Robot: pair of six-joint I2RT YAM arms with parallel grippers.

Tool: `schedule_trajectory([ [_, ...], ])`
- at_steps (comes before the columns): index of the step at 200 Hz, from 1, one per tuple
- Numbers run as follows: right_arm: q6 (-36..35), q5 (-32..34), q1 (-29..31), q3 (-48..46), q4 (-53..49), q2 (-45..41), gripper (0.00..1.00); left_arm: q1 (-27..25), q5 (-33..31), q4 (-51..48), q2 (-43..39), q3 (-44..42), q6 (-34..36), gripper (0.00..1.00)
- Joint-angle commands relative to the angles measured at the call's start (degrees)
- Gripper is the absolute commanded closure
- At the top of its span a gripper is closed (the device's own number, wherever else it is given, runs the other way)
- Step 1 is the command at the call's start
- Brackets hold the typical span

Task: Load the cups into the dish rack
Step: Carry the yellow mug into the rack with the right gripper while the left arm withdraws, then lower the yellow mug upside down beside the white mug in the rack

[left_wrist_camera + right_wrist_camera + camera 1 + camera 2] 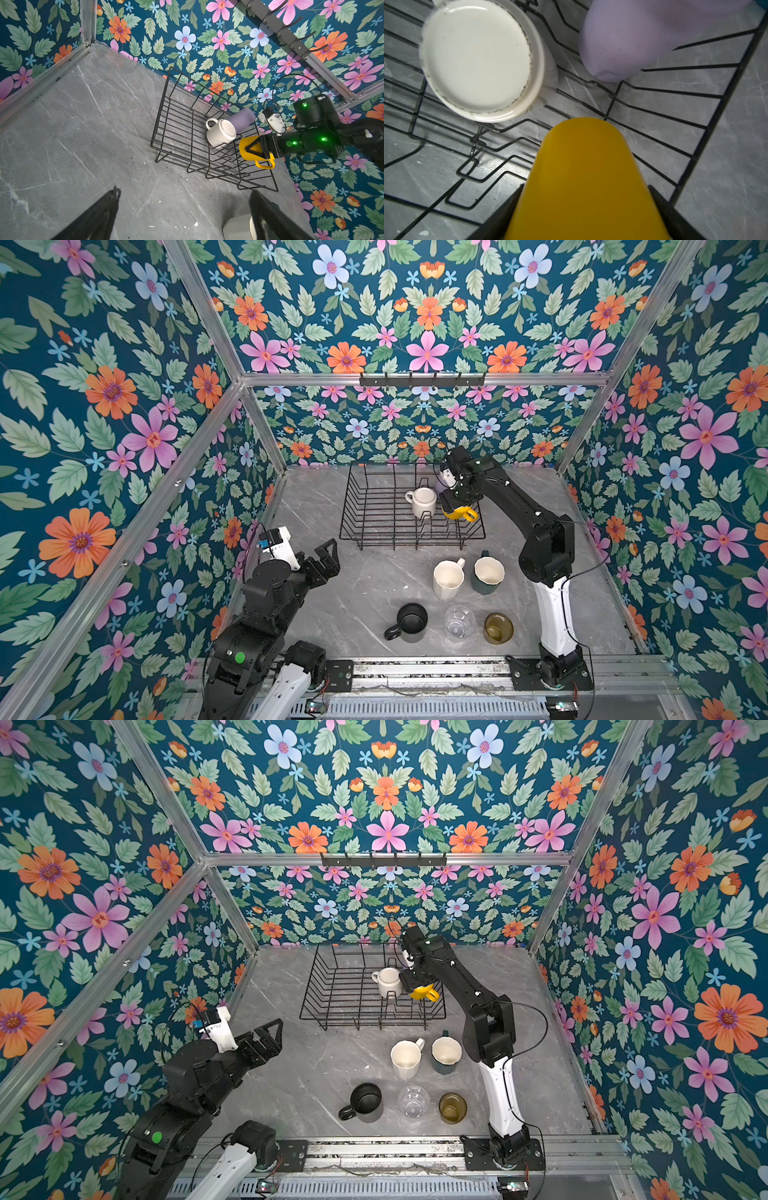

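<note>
Left gripper (332,561) hangs at the left edge of the table with its jaws spread wide, holding nothing and well apart from every cup. To its right, at the back of the table, stands the dish rack (353,506). A white mug (424,501) sits bottom-up among the rack's dividers, and a lilac tumbler (242,119) lies tilted against the rack's far right corner. Just right of the white mug, the right gripper (452,506) clamps the yellow mug (459,513) by its body over the right end of the rack, handle pointing outward. Whether the mug already rests on the wires I cannot tell.

On the bare table in front of the rack, from left to right, stand the black mug (411,620), cream mug (449,578), clear glass (459,622), dark green mug (488,574) and amber glass (498,627), all upright.

By my reckoning, two cups are loaded, a third is being set down, and five remain, so the task is under halfway.
</note>
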Motion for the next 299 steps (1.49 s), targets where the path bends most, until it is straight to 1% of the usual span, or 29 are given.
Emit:
schedule_trajectory([
  [1, -1.0, 0.6, 0.0, 1.3, 0.1, 1.0, 1.00, 0.1, 0.1, 0.6, 0.2, 0.3, 1.0, 0.00],
  [121, -1.3, -0.3, 0.2, 3.9, -0.9, 6.6, 1.00, 0.1, 0.2, 1.3, 1.4, -0.1, 1.5, 0.00],
  [143, -1.2, -0.4, 0.1, 4.4, -1.1, 7.4, 0.89, 0.0, 0.3, 1.2, 1.6, -0.1, 1.5, 0.00],
  [167, -1.1, -0.7, 0.2, 4.3, -1.3, 8.0, 0.75, 0.0, 0.2, 1.2, 1.6, -0.2, 1.5, 0.00],
  [186, -1.0, -1.5, 0.2, 4.1, -1.3, 8.1, 0.61, 0.0, 0.2, 1.1, 1.5, -0.2, 1.6, 0.00],
  [199, -1.0, -1.7, 0.2, 4.0, -1.1, 8.1, 0.50, 0.1, 0.2, 1.2, 1.6, -0.2, 1.6, 0.00],
  [227, -0.8, -2.1, 0.2, 3.9, -0.9, 8.2, 0.35, 0.0, 0.1, 1.1, 1.8, -0.2, 1.8, 0.00],
  [244, -0.8, -2.1, 0.2, 3.9, -0.9, 8.3, 0.30, 0.1, 0.0, 1.1, 1.9, -0.3, 1.9, 0.00],
  [299, -0.9, -2.4, 0.1, 3.9, -1.3, 8.2, 0.23, 0.1, 0.1, 1.4, 2.2, -0.5, 1.9, 0.00],
])
